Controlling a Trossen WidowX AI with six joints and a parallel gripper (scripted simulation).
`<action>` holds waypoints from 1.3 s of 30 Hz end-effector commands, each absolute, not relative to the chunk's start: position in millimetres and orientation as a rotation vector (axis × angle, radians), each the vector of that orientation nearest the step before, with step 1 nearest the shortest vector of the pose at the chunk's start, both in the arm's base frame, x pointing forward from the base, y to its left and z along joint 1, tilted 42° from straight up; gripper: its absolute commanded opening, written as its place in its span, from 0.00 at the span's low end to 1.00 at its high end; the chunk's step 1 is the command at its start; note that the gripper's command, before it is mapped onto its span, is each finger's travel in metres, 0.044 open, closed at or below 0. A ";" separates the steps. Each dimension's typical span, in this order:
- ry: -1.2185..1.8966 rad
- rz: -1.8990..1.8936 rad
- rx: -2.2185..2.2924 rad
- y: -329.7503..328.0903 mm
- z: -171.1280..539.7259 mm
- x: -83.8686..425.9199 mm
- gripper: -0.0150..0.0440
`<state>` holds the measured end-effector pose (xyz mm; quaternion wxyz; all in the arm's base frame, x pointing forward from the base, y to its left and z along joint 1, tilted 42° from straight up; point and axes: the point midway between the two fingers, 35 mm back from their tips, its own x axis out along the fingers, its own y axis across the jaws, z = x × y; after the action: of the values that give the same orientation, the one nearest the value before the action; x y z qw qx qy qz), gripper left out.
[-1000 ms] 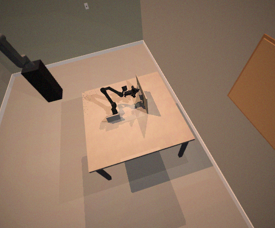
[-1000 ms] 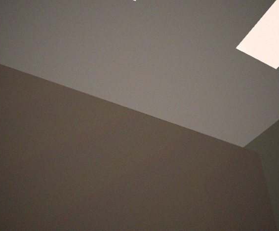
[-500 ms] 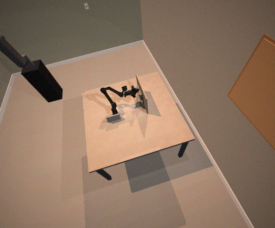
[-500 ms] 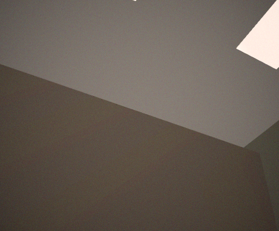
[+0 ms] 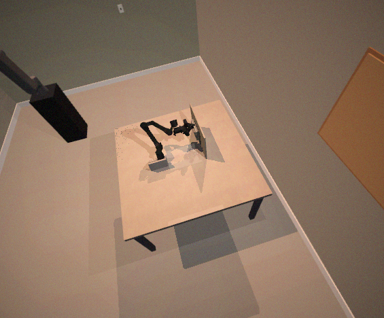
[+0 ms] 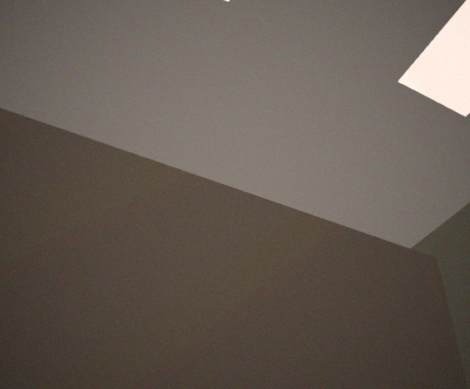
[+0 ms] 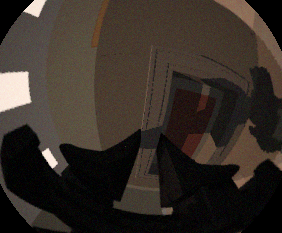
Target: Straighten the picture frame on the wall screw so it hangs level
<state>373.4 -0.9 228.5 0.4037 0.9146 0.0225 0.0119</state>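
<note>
The picture frame (image 7: pixel 159 90) shows in the wrist view with a grey moulded border and a dark red picture. It is in front of the upright panel (image 5: pixel 203 143), which the top camera sees nearly edge-on. My gripper (image 5: pixel 193 126) (image 7: pixel 150 135) is shut on the frame's border, on the edge that faces the ceiling lights. The black fingertips stand a little apart with a strip of border between them. The screw and the back of the frame are hidden. I cannot tell from these views how far the frame tilts. The exterior view shows neither the frame nor the gripper.
The arm's base (image 5: pixel 158 165) stands on the table (image 5: pixel 192 198), to the left of the panel in the top view. A dark box (image 5: pixel 60 113) on a grey jointed arm is at the upper left. An orange board (image 5: pixel 363 126) is on the room wall at the right.
</note>
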 end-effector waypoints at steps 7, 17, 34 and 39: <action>0.057 0.030 2.310 -0.9 228.5 373.4 0.57; 0.055 0.029 2.333 -1.8 233.5 352.6 0.69; 0.032 0.040 2.423 -5.1 232.5 278.3 0.69; 0.040 0.031 2.524 -30.4 235.9 273.3 0.69</action>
<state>276.6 -15.3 230.4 0.3305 0.9436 0.0163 0.0112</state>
